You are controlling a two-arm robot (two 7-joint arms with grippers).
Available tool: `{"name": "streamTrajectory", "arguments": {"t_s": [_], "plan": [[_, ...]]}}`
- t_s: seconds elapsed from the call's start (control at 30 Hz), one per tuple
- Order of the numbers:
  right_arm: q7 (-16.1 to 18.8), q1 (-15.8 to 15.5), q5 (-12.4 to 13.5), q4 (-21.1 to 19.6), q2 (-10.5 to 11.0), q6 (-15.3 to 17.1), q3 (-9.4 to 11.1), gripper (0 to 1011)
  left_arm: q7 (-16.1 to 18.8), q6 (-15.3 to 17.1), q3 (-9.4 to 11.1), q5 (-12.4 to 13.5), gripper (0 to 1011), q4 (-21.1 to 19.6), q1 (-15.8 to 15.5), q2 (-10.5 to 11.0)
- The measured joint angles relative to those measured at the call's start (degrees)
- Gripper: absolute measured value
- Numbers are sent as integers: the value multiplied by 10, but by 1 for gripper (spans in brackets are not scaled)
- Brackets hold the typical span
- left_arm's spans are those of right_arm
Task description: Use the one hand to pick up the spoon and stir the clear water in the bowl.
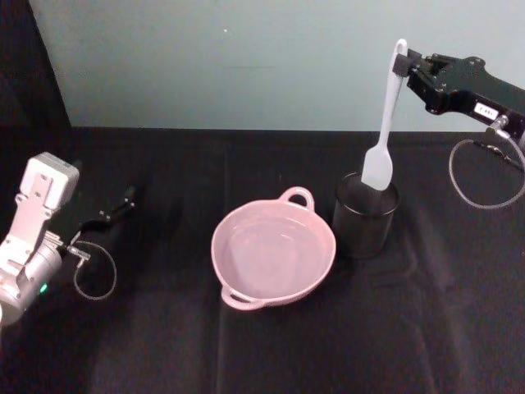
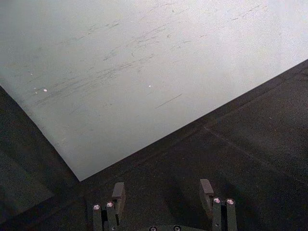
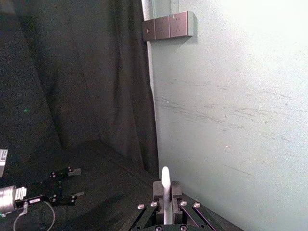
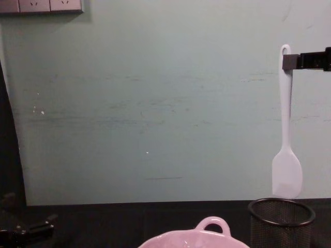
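Note:
The white spoon (image 1: 386,123) hangs upright, its flat head just above the black mesh cup (image 1: 365,215). My right gripper (image 1: 408,67) is shut on the top of its handle; in the chest view the spoon (image 4: 285,134) dangles from the right gripper (image 4: 287,61) above the cup (image 4: 281,219). The right wrist view has the handle tip (image 3: 165,192) pinched between the fingers. The pale pink bowl (image 1: 273,250) holding clear water sits left of the cup on the black cloth. My left gripper (image 2: 163,195) stands open and idle at the far left, holding nothing.
A pale green wall stands behind the black-covered table (image 1: 164,345). Grey cable loops hang by the right arm (image 1: 484,176) and the left arm (image 1: 94,275). Wall sockets (image 4: 41,5) sit high on the wall.

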Motion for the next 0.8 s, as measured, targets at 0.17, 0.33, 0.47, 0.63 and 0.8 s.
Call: {"name": "streamTrajectory", "arguments": {"t_s": [0.17, 0.33, 0.47, 0.63, 0.8], "plan": [[0, 0, 1, 0, 0, 0, 0, 101, 0, 0, 0, 0, 1011, 0, 0, 0], [0, 0, 1, 1, 0, 0, 0, 100, 0, 0, 0, 0, 1011, 0, 0, 0], [0, -1, 2, 1, -1, 0, 0, 100, 0, 0, 0, 0, 1011, 0, 0, 0], [0, -1, 2, 1, -1, 1, 0, 101, 0, 0, 0, 0, 1011, 0, 0, 0], [-2, -2, 1, -2, -2, 1, -1, 101, 0, 0, 0, 0, 1011, 0, 0, 0]]}}
